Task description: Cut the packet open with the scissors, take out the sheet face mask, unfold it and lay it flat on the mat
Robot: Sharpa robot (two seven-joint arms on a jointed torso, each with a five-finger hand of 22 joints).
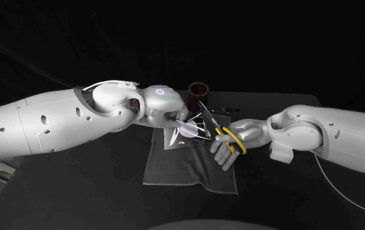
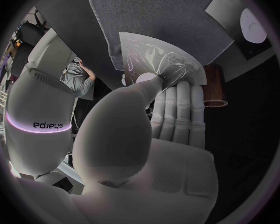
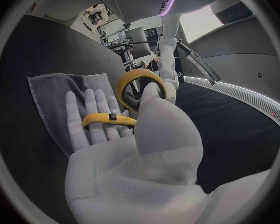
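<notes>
Over the grey mat (image 1: 186,172), my left hand (image 1: 166,105) pinches the shiny packet (image 2: 159,64) between thumb and fingers and holds it up. My right hand (image 1: 245,130) holds the scissors (image 3: 105,119), with the thumb through one yellow loop and the other loop lying across its long, mostly straight fingers, and the blades point up at the packet. I think this is the cutting step, though I cannot tell if the packet is cut yet, so next I must slide the blades over its edge, hold it steady and squeeze the loops together.
</notes>
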